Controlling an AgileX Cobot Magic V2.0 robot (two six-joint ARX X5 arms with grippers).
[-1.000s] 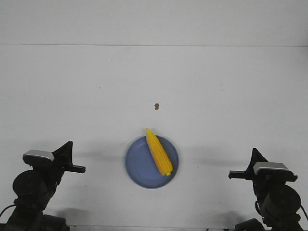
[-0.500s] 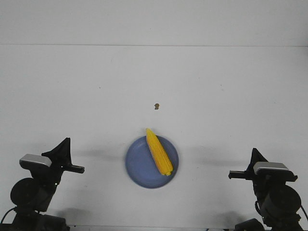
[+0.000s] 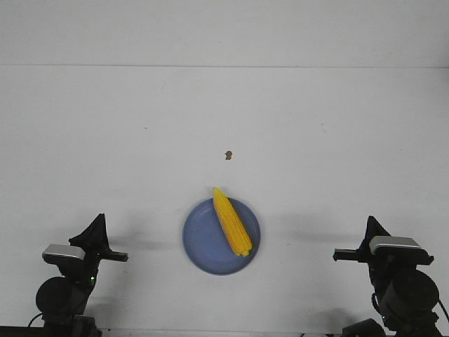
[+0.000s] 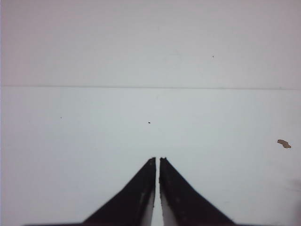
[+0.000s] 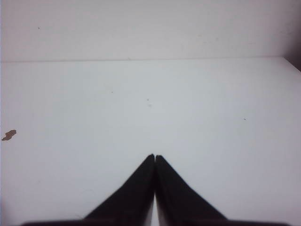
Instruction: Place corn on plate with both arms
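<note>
Corn (image 3: 231, 221) is lying on the plate (image 3: 203, 249), pointed tip reaching past the far rim, long axis running diagonally away from the robot. It is sitting between the two grippers, well apart from both. Left gripper (image 3: 96, 229) fingers are pressing nearly together, holding nothing. Right gripper (image 3: 368, 230) fingers are meeting at the tips, also empty. Neither arm is clearly nearer. Placement is looking complete.
</note>
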